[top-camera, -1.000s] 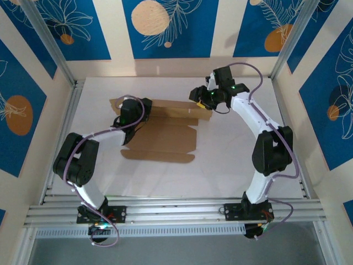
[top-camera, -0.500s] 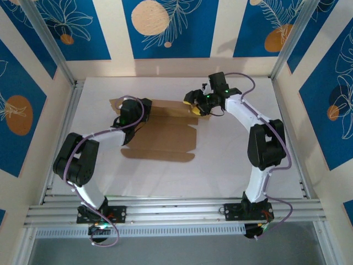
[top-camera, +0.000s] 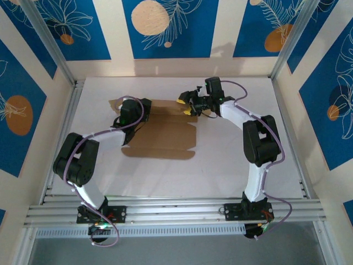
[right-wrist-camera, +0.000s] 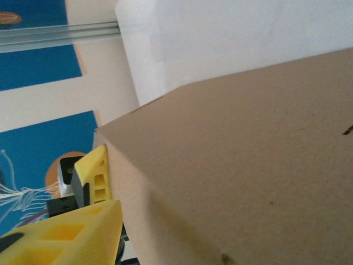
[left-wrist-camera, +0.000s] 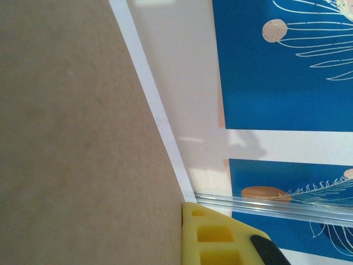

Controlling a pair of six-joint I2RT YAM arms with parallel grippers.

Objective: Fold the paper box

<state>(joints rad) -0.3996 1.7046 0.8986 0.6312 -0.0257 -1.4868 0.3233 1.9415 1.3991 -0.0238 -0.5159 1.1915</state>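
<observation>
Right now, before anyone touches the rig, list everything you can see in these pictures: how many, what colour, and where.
box: 1, brown, lying mid-table
table: 1, white, under the box
wall panels: several, blue with orange discs and white leaf lines, around the table
frame: 1, silver, rails along the near edge and posts at the far corners
left arm: 1, black and white, reaching from the near left
right arm: 1, black and white, reaching from the near right
left claw: 1, yellow finger, at the box's left end
right claw: 1, yellow fingers, at the box's far edge
</observation>
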